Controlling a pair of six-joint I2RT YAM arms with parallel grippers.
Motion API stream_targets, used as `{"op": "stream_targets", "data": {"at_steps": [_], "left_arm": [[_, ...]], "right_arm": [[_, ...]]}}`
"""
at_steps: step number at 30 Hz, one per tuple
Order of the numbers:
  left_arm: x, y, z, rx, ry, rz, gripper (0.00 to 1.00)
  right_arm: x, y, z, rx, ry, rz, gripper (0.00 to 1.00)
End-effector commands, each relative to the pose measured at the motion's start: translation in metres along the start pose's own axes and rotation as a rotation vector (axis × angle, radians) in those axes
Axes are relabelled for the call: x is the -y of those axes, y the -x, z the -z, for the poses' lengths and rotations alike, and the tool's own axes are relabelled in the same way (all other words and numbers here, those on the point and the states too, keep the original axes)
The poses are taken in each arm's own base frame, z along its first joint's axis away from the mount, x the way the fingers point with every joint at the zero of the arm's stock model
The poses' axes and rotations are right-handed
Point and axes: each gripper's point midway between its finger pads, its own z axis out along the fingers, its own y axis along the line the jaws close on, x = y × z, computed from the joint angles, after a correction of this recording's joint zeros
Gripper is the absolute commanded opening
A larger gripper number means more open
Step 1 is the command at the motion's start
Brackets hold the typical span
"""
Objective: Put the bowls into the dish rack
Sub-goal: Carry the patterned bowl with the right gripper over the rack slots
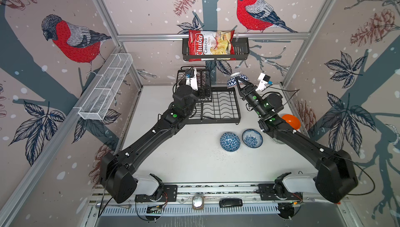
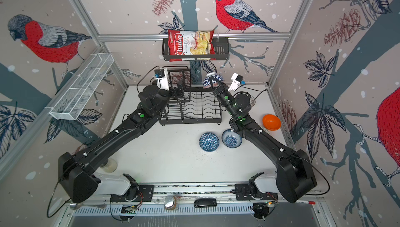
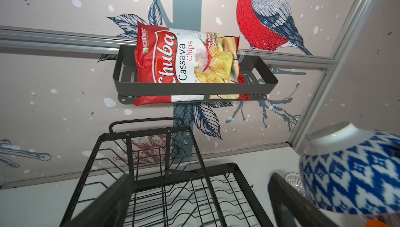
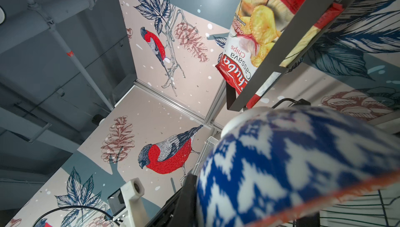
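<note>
One blue-and-white zigzag-patterned ceramic bowl (image 1: 237,78) hangs upside down, pinched at its rim by the clenched right gripper (image 1: 239,84), raised by the far right corner of the black wire dish rack (image 1: 216,120); that thin rim grip could slip and drop it. The left gripper (image 3: 200,184) gapes empty over the upper tier, close enough to collide

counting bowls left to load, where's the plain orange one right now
In both top views the plain orange bowl lies at the right, next to the right wall, just beyond the right arm; the blue-white floral bowl is nearest.
</note>
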Motion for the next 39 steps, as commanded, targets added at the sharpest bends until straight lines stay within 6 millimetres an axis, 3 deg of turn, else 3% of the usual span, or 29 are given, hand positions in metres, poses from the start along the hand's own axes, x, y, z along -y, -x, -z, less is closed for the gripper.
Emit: {"op": "stream_targets", "data": {"at_steps": [1,7,14,22,29,39], "left_arm": [[-0.001,0.001,0.002,-0.019,-0.026,-0.022,0.97],[0.025,-0.018,-0.004,-0.159,-0.173,-0.119,0.97],[0.016,-0.036,0.0,-0.22,-0.166,-0.162,0.97],[0.016,-0.033,0.01,-0.174,-0.199,-0.276,0.97],[0.022,-0.046,0.012,-0.172,-0.257,-0.388,0.97],[0.004,-0.045,0.015,-0.131,-0.207,-0.457,0.97]], "right_arm": [[-0.011,0.004,0.003,0.016,0.069,0.054,0.0],[0.015,0.001,0.016,0.044,0.046,0.061,0.0],[0.046,-0.013,0.011,0.043,0.043,0.048,0.0],[0.082,-0.034,-0.018,0.01,0.071,-0.002,0.0],[0.115,-0.046,-0.042,-0.014,0.066,-0.029,0.0],[0.162,-0.062,-0.085,-0.053,0.061,-0.103,0.0]]}}
